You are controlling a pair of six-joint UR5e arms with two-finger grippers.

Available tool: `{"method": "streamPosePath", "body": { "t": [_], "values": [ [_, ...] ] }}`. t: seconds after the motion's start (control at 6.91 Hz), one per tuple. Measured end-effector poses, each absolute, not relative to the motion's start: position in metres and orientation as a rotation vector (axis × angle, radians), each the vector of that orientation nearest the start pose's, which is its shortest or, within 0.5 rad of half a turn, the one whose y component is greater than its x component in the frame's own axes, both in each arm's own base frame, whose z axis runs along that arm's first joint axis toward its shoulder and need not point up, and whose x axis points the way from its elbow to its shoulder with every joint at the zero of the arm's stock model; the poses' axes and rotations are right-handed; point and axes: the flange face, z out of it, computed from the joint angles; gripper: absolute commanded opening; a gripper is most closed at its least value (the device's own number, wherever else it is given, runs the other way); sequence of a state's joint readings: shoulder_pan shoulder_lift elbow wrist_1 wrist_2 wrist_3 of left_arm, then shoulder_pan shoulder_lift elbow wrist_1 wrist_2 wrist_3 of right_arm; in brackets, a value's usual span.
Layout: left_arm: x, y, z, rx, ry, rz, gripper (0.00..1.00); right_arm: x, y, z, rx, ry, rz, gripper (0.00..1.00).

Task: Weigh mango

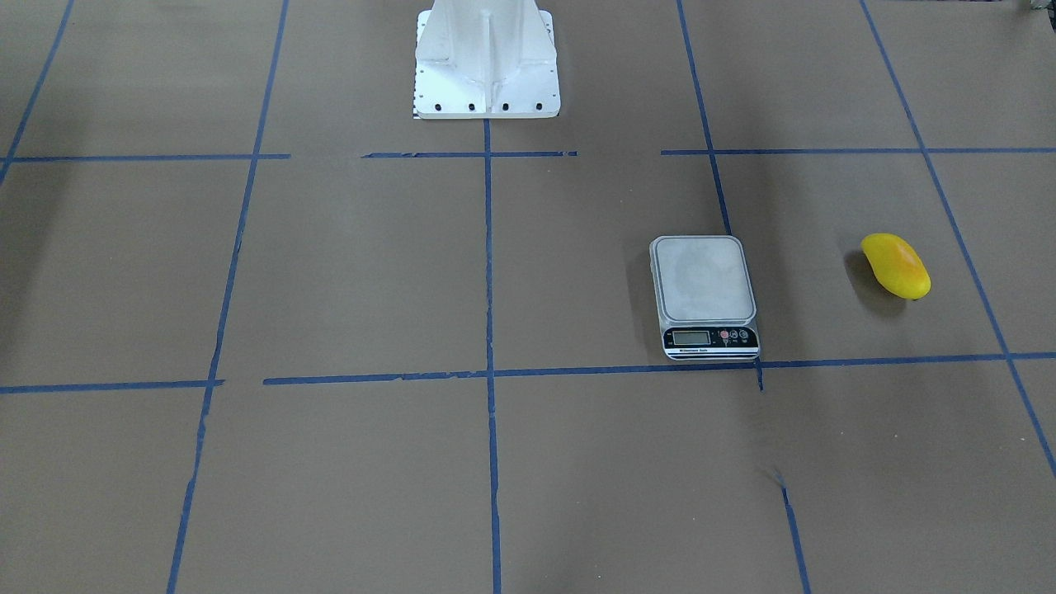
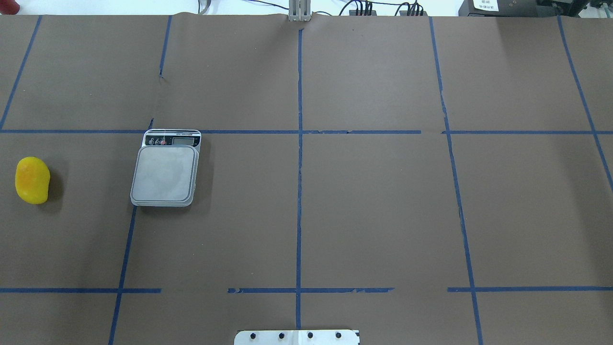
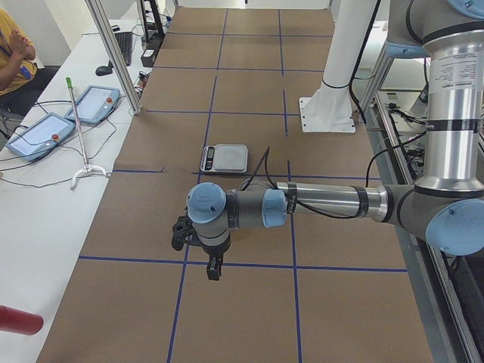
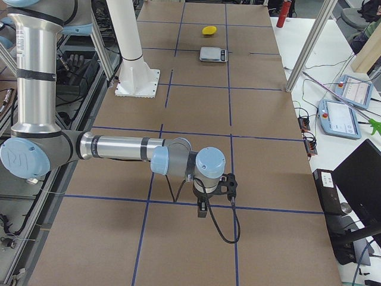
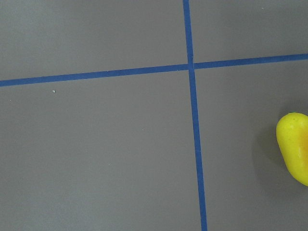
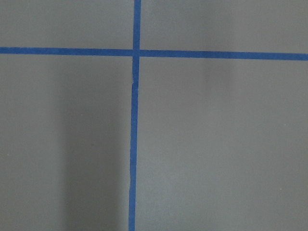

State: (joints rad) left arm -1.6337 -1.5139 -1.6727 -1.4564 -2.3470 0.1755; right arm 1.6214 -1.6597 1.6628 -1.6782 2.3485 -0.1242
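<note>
My bench [image 2: 373,206] is covered in brown paper, ruled into large squares by blue tape lines [image 2: 299,143]. In the overhead view a digital kitchen scale [image 2: 165,168] lies left of centre, its display end on a tape line. The mango [image 2: 32,180] lies at the left edge, well apart from the scale. My white base plate [image 2: 297,337] sits at bottom centre.

Brown paper-covered table [image 2: 383,215], blue tape grid [image 2: 300,191], white side bench [image 3: 38,219] with tablets [image 3: 94,103], aluminium post [image 3: 113,57], bright even light

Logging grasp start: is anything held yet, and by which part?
Nothing: the smooth yellow mango lies free on the brown table, beside the grey scale.
</note>
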Motion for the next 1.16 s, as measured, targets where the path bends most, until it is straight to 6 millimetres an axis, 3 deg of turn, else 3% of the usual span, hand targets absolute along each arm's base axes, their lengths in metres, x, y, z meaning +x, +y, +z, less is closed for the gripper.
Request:
{"method": "streamPosePath", "body": {
  "t": [0.43, 0.87, 1.16],
  "values": [
    [-0.093, -0.461, 0.656, 0.006, 0.781, 0.067, 1.0, 0.086, -0.442, 0.665, -0.03, -0.783, -0.029, 1.0],
    [-0.082, -0.474, 0.643, 0.013, 0.826, -0.092, 1.0, 0.086, -0.442, 0.666, -0.031, -0.783, -0.029, 1.0],
    [-0.016, -0.491, 0.622, -0.06, 0.85, -0.319, 1.0, 0.086, -0.442, 0.666, -0.031, -0.783, -0.029, 1.0]
  ]
}}
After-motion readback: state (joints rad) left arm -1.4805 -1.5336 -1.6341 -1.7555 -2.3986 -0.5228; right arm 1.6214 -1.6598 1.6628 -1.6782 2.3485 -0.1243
